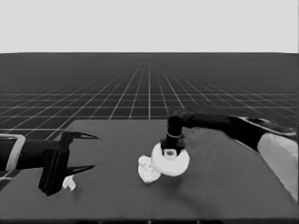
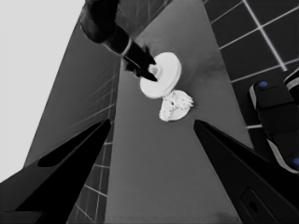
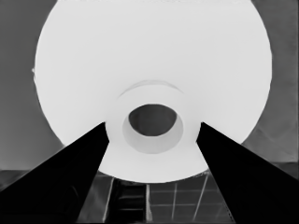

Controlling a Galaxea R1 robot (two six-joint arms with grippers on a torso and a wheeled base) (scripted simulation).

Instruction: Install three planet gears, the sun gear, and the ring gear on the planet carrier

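Head view is showing a dark table with the right arm reaching in from three o'clock. Its right gripper is pointing down at the table's middle, fingers closed on the raised hub of the larger round part, which is sitting tilted. Just beside that part, at about eight o'clock from it and partly overlapped by its rim, the smaller round part is lying with toothed gears crowded on top. Right wrist view is filling with the larger part's white face and its central hole between the two black fingers. At nine o'clock the left gripper is waiting, fingers spread wide, over a thin white piece.
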